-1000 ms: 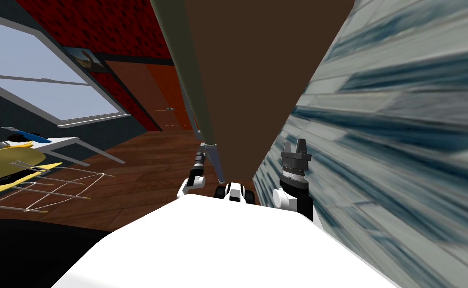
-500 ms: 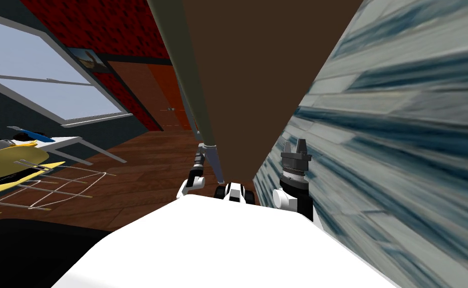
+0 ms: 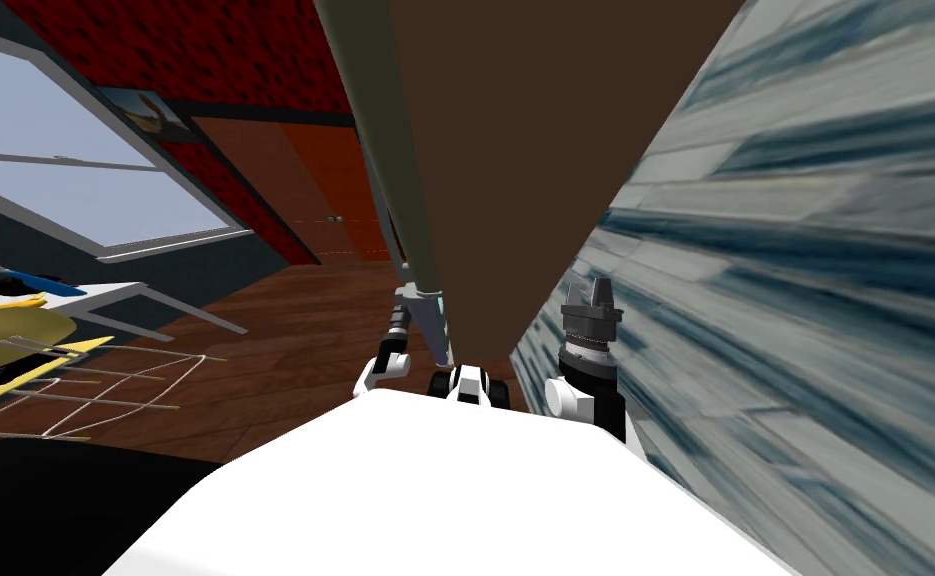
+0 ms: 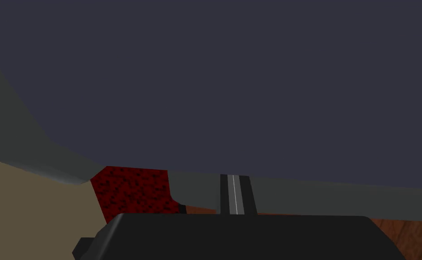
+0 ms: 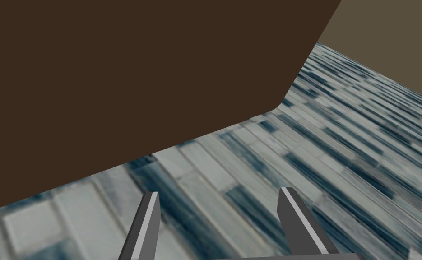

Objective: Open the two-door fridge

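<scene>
Where the left arm reaches forward, the left pincer (image 4: 234,180) is seen drawn closed. Its two fingers (image 4: 224,196) are pressed together directly in front of a grey bar handle (image 4: 322,198), which runs across a dark blue-grey flat surface (image 4: 214,81). Whether the bar is actually clamped cannot be told.

From the head view, the tall dark brown fridge (image 3: 525,150) is found straight ahead and very close, its flat side rising through the middle. An olive-grey door edge (image 3: 380,120) is seen just to the left of that side, with the handle running down along it.

The right pincer (image 5: 219,192) is held open, blades well apart. It is placed near the lower corner of the brown side and just beside a blue-grey tiled wall (image 5: 340,135). A red-brown wooden floor (image 3: 285,330) lies to the left of the fridge.
</scene>
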Tool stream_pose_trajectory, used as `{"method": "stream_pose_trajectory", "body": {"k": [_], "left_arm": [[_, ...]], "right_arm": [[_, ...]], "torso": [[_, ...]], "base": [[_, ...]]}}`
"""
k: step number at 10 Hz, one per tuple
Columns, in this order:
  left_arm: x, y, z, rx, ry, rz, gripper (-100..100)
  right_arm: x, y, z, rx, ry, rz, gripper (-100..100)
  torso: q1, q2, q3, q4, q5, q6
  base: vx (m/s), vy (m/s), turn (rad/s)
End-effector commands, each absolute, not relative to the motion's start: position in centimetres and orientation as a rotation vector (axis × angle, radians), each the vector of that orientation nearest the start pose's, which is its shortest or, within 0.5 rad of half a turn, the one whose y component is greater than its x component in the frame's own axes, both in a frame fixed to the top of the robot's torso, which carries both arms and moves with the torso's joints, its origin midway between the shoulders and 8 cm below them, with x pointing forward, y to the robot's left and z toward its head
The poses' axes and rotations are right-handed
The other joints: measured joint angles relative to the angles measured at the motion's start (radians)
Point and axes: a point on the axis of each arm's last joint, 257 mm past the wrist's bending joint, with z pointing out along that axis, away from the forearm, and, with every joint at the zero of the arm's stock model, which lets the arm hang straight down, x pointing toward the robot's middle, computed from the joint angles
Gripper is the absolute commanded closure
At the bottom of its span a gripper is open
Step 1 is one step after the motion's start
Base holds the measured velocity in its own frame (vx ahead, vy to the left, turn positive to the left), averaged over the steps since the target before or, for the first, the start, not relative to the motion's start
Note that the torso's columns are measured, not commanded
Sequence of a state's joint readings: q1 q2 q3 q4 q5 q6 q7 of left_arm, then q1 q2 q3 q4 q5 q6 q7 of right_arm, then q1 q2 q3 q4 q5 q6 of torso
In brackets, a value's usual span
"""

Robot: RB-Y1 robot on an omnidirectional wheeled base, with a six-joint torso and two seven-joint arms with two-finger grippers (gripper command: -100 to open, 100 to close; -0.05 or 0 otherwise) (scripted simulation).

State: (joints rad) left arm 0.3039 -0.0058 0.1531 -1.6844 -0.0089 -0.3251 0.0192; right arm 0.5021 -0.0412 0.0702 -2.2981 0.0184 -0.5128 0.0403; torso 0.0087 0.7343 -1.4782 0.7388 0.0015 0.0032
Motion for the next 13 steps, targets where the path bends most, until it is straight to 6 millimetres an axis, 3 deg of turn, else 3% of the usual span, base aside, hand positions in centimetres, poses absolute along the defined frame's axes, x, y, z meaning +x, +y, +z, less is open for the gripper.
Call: {"method": "stream_pose_trajectory", "body": {"k": [1,6,13], "left_arm": [[44.2,34.1,-22.1,-1.141,0.966,-1.087,100],[44.9,32.8,-21.7,-1.114,1.005,-1.139,100],[45.7,31.0,-21.5,-1.082,1.062,-1.203,100]], "right_arm": [[34.1,-24.9,3.3,0.588,0.648,1.332,0],[34.1,-24.9,3.3,0.588,0.648,1.332,0],[34.1,-24.9,3.3,0.588,0.648,1.332,0]], "torso": [[-0.007,0.0,0.0,-0.001,-0.001,-0.002],[-0.013,-0.007,-0.004,-0.001,-0.003,0.006],[-0.008,0.005,0.003,0.0,-0.002,-0.003]], "base": [[-0.049,0.285,-0.086],[-0.025,0.325,-0.098],[-0.049,0.285,-0.096]]}}
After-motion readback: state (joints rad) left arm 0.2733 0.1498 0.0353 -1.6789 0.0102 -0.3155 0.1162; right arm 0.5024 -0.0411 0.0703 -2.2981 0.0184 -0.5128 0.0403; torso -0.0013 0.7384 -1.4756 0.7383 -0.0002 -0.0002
